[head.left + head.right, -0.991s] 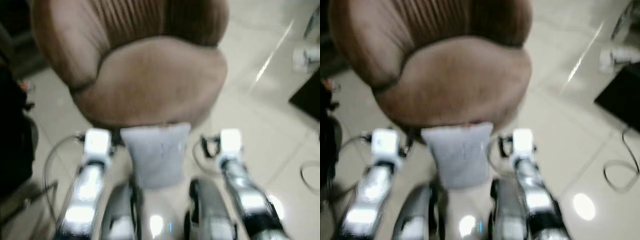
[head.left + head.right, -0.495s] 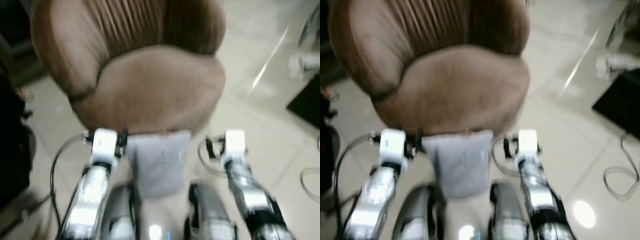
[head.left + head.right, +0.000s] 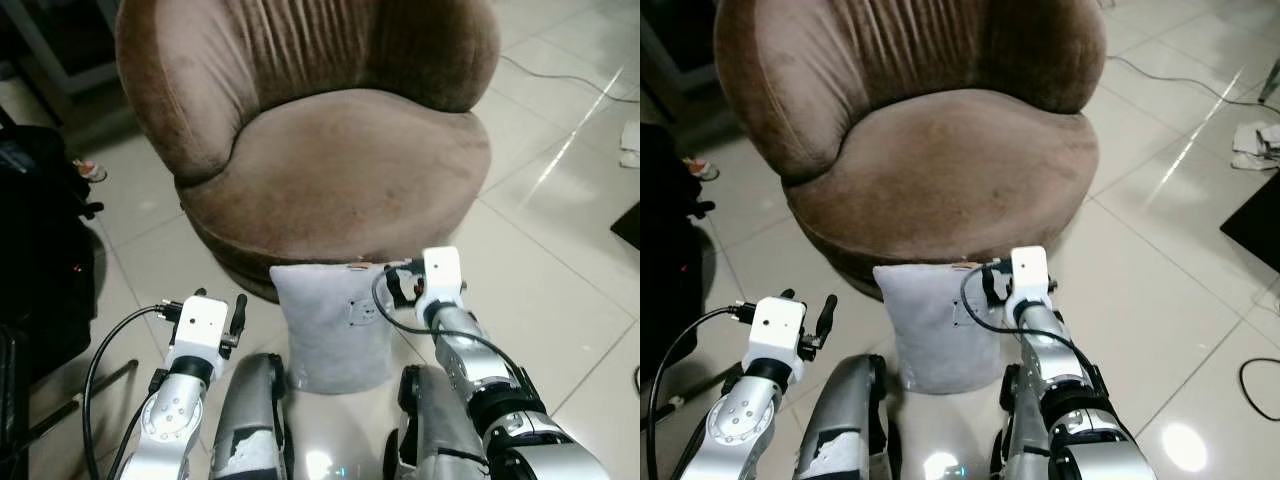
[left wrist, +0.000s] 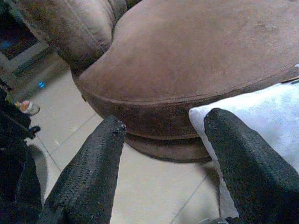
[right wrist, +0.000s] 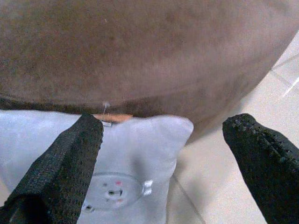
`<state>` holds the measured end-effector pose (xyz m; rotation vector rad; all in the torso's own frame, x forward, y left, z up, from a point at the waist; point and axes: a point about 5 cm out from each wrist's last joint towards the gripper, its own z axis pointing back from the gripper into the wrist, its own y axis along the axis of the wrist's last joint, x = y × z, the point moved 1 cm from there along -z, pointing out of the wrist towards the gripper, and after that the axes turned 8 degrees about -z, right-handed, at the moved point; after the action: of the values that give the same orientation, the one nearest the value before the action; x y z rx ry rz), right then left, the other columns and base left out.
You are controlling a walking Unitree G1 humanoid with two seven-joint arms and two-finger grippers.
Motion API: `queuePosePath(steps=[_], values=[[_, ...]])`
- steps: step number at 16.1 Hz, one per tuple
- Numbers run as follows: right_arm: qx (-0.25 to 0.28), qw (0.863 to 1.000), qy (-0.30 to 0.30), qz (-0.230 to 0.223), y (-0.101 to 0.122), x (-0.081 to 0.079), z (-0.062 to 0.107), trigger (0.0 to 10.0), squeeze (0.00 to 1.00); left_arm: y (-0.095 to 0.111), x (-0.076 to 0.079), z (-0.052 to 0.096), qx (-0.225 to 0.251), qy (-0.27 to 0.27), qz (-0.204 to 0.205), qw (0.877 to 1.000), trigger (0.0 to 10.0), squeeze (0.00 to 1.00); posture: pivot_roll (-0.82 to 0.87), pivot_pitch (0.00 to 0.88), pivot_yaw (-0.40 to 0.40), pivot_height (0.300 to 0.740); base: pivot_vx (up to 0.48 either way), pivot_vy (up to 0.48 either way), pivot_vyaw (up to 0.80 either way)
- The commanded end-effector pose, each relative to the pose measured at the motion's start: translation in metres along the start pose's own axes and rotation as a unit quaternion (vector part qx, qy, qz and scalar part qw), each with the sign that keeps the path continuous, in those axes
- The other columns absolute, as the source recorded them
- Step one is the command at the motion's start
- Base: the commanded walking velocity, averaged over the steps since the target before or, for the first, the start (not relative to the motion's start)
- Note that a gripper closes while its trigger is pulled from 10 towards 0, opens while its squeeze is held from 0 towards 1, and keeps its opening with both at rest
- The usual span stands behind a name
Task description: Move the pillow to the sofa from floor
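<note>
- Left arm: silver, reaches forward and low on the robot's left side.
- Left end effector: two black fingers spread wide apart, nothing held between them.
- Right arm: silver, extends forward, further ahead than the left.
- Right end effector: black fingers parted wide, holding nothing.

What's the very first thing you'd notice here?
The big brown sofa in the middle of the tiled floor. A grey pillow stands on the floor against its front, with the left gripper and right gripper on either side, jaws open.
</note>
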<state>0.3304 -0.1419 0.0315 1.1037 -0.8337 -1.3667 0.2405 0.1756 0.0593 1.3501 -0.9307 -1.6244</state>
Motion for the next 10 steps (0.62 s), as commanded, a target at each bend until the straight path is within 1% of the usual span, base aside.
queuePosePath(steps=[1,2,3,4,5,6,7,9,10], values=[[-0.010,1.000,-0.006,-0.025,-0.001,0.005,-0.001,10.0,1.00,-0.003,0.001,0.004,-0.007,-0.008,-0.012,1.000,10.0,0.00,0.13,0.231,0.017,0.582,0.000,0.000,0.00],[-0.016,0.999,-0.013,-0.043,0.002,0.008,-0.005,10.0,1.00,-0.002,0.000,0.003,0.000,-0.019,-0.024,1.000,10.0,0.00,0.12,0.258,0.012,0.582,0.000,0.000,0.00],[-0.020,0.998,-0.021,-0.054,0.005,0.012,-0.006,10.0,1.00,0.001,0.000,0.002,0.011,-0.026,-0.027,0.999,10.0,0.00,0.11,0.289,0.009,0.582,0.000,0.000,0.00],[-0.022,0.998,-0.026,-0.058,0.006,0.013,-0.007,10.0,1.00,0.003,0.000,0.002,0.017,-0.028,-0.026,0.999,10.0,0.00,0.11,0.289,0.009,0.582,0.000,0.000,0.00],[-0.025,0.996,-0.037,-0.074,0.008,0.019,-0.008,10.0,1.00,0.008,-0.001,0.001,0.031,-0.036,-0.029,0.998,10.0,0.00,0.11,0.319,0.009,0.582,0.000,0.000,0.00],[-0.028,0.994,-0.047,-0.097,0.012,0.026,-0.009,10.0,1.00,0.016,-0.003,0.000,0.048,-0.045,-0.039,0.997,10.0,0.00,0.12,0.355,0.008,0.582,0.000,0.000,0.00],[-0.029,0.993,-0.048,-0.106,0.013,0.028,-0.010,10.0,1.00,0.020,-0.006,-0.001,0.053,-0.046,-0.044,0.997,10.0,0.00,0.12,0.355,0.008,0.582,0.000,0.000,0.00],[-0.033,0.993,-0.046,-0.108,0.016,0.031,-0.010,10.0,1.00,0.033,-0.013,0.004,0.071,-0.047,-0.051,0.995,10.0,0.00,0.19,0.423,0.010,0.582,0.000,0.000,0.00],[-0.043,0.989,-0.063,-0.123,0.013,0.035,-0.009,10.0,1.00,0.040,-0.018,0.004,0.080,-0.048,-0.060,0.994,10.0,0.00,0.19,0.423,0.010,0.582,0.000,0.000,0.00]])
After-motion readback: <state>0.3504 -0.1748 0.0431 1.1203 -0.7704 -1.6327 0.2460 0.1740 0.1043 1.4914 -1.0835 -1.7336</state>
